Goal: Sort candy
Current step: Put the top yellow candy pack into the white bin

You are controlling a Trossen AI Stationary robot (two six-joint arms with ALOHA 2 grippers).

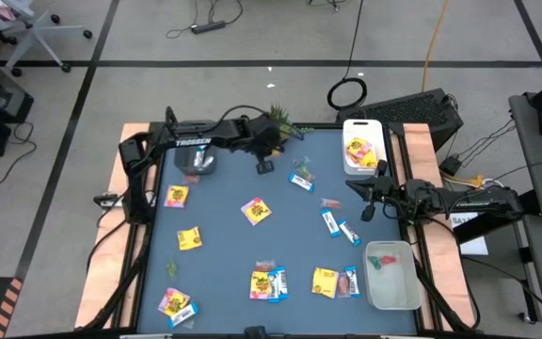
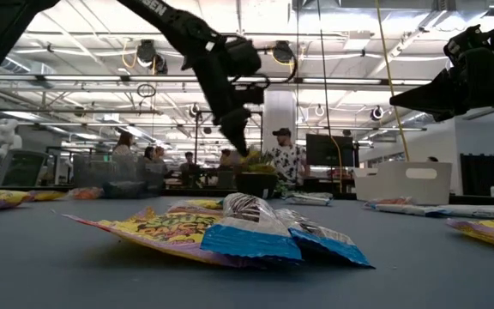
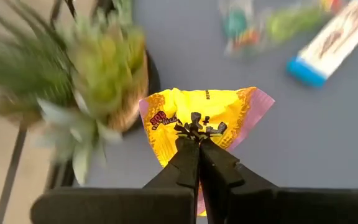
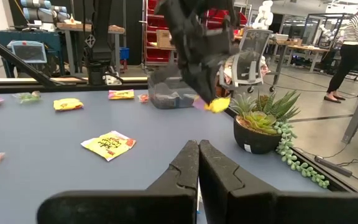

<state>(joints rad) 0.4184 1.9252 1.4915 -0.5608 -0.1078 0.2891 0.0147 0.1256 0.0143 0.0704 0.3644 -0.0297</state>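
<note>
My left claw [image 3: 197, 138] pinches the middle of the yellow square candy packet with pink print [image 3: 199, 118], but brushing the small green potted plant [image 3: 98, 74] just beside it could tug the packet free.

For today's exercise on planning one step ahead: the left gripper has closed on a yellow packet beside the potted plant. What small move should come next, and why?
Probably a short, straight lift. The left gripper is shut on the yellow packet, which hangs right beside the potted plant; rising first should clear the leaves before carrying it toward the white bin that already holds yellow packets. The right gripper waits, shut.
</note>
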